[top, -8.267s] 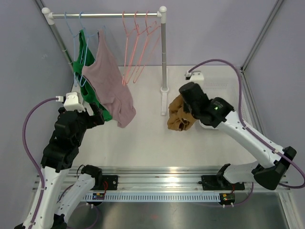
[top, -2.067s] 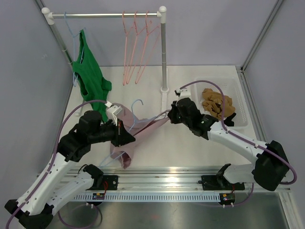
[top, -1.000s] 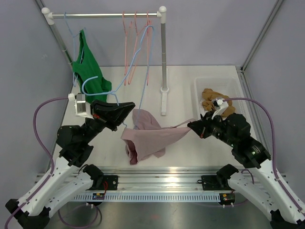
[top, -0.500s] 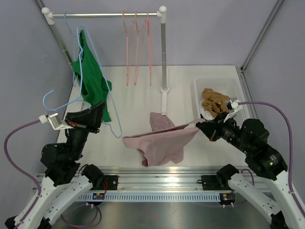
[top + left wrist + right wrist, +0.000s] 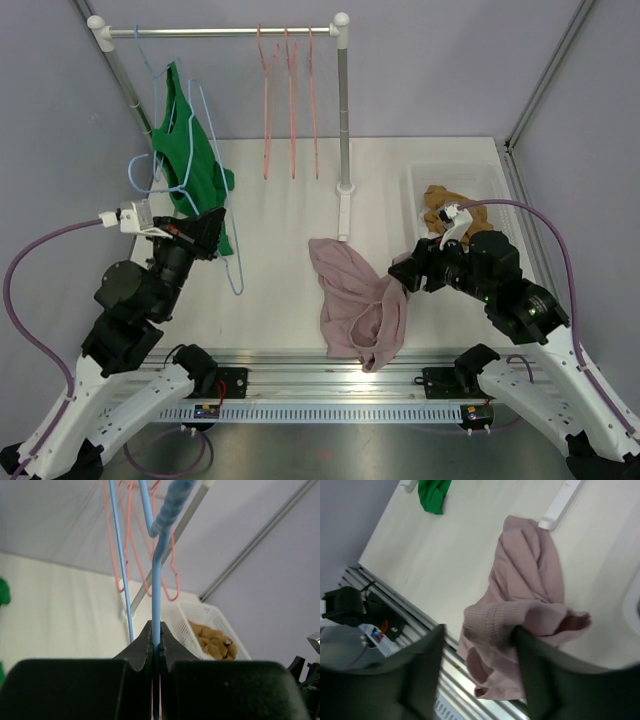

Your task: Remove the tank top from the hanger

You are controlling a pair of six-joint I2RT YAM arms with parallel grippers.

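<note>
— Pale worktop (image 5: 280, 190), grey walls, a rail (image 5: 220, 31) at the back. Where does the tank top lie?

— The tank top (image 5: 352, 300) lies crumpled on the worktop, centre-right, well apart from the hanger (image 5: 156, 595). Its long axis runs from the rail's foot toward the near edge, where its lower end hangs over the frame (image 5: 300, 372).

— Which arm is nearer?

— The right one. The right pincer (image 5: 403, 278) sits just beside the cloth's right edge, so the garment lies to that pincer's left. Its fingers (image 5: 422, 675) stand apart, released, with a ribbed hem between them. The left pincer (image 5: 207, 228) is clenched on the blue hanger wire, near the green garment (image 5: 190, 150).

— Judgement?

— The hanger looks bare, so separation appears complete. The next move likely turns on drawing the right pincer away rightward without dragging the hem.

— What cannot be made out?

— Whether the hem touches a finger: both are blurred in the right wrist view. The hanger's lower part is hidden behind the left fingers, and from above its wire is hard to follow against the green cloth.
</note>
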